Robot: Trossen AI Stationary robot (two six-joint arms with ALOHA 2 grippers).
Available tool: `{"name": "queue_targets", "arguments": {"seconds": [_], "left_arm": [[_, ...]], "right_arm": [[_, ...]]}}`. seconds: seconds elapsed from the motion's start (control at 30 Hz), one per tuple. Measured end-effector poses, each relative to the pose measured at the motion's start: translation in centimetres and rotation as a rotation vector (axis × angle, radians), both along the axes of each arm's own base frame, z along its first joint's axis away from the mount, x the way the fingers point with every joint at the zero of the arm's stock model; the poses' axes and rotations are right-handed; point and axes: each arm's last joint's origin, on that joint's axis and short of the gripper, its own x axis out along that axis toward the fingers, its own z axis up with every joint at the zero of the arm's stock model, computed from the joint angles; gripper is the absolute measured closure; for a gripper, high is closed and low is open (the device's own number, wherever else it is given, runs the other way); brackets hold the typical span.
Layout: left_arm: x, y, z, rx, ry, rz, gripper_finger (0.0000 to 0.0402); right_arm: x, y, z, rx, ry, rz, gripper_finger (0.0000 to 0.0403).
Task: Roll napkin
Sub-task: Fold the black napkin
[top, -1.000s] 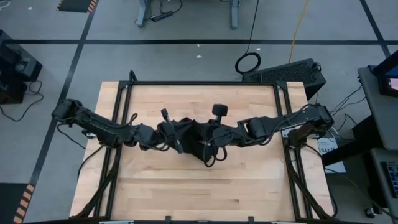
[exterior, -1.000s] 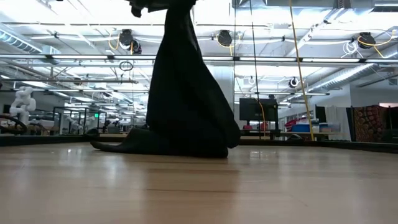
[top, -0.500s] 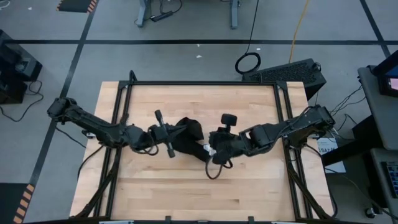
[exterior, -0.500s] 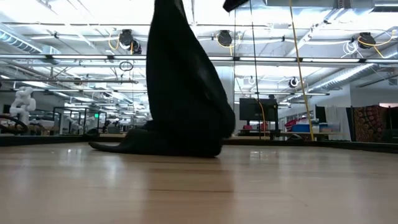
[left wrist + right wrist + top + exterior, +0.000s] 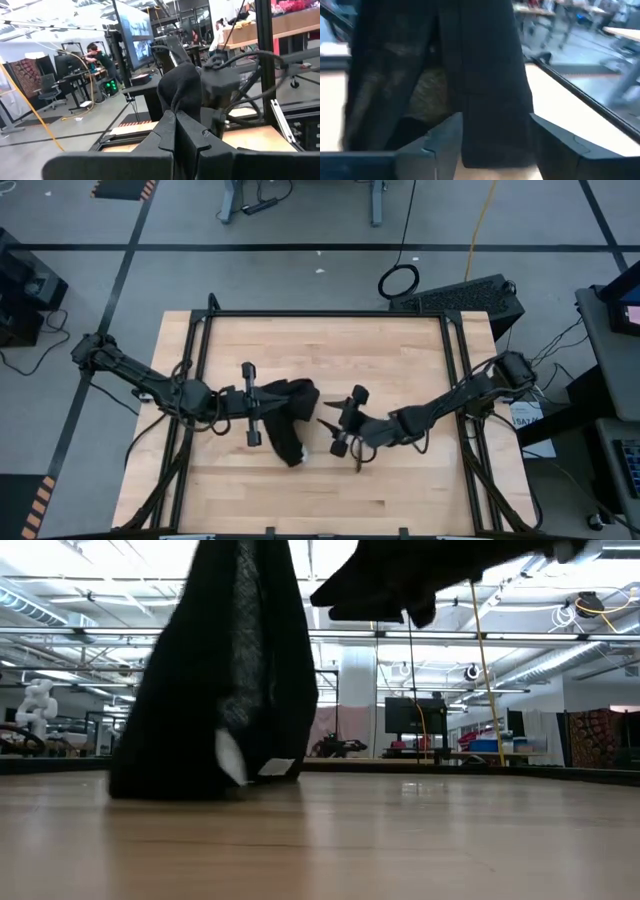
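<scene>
1. One plain black soft cloth napkin [image 5: 287, 420] hangs in limp folds, its lower end on the pale wooden tabletop [image 5: 400, 490] near the middle; the low view shows two small white tags [image 5: 277, 767] on it, with no writing I can read.
2. The left gripper [image 5: 176, 116] has its dark fingers pinched tight on the napkin's top edge, holding the matte fabric up.
3. The right gripper [image 5: 327, 426], just beside the napkin, has its fingers spread apart, holding nothing.

Grey floor [image 5: 300, 275] with black tape lines; big screen [image 5: 136, 40]; bright ceiling lights [image 5: 330, 560].
</scene>
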Motion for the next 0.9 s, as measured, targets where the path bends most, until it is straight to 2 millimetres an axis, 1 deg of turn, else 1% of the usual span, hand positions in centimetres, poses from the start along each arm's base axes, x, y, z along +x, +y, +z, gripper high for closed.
{"name": "queue_targets", "arguments": {"seconds": [0.07, 0.13, 0.2, 0.33, 0.5, 0.6, 0.73, 0.83, 0.9], "left_arm": [[0.0, 0.1, 0.0, -0.001, -0.001, 0.006, 0.0397], [0.0, 0.2, 0.0, -0.001, -0.001, 0.014, 0.0397], [0.1, 0.4, 0.1, -0.005, -0.009, 0.029, 0.0397], [0.3, 1.0, 0.3, -0.013, -0.026, 0.055, 0.0397], [0.6, 1.6, 0.2, -0.012, -0.025, 0.078, 0.0397], [0.6, 1.8, 0.2, -0.012, -0.025, 0.085, 0.0397], [0.8, 2.0, 0.1, -0.011, -0.019, 0.094, 0.0397], [1.0, 2.0, -0.1, -0.010, -0.005, 0.094, 0.0397], [1.2, 2.0, -0.4, -0.016, 0.012, 0.095, 0.0397]], "right_arm": [[-0.5, -0.4, -0.9, 0.015, -0.025, 0.040, 0.0174], [-0.8, -0.8, -1.6, 0.011, -0.009, 0.083, 0.0161], [-0.8, -0.9, -2.0, 0.010, 0.015, 0.115, 0.0146], [-0.2, -1.2, -3.7, -0.009, 0.054, 0.112, 0.0119], [1.2, -2.1, -4.8, 0.012, -0.066, 0.075, 0.0111], [2.0, -2.7, -5.4, 0.016, -0.128, 0.038, 0.0118], [3.6, -3.3, -5.2, -0.012, -0.160, 0.011, 0.0141], [4.8, -3.5, -5.0, -0.034, -0.160, 0.000, 0.0181], [5.4, -3.6, -4.7, -0.055, -0.139, -0.009, 0.0222]]}}
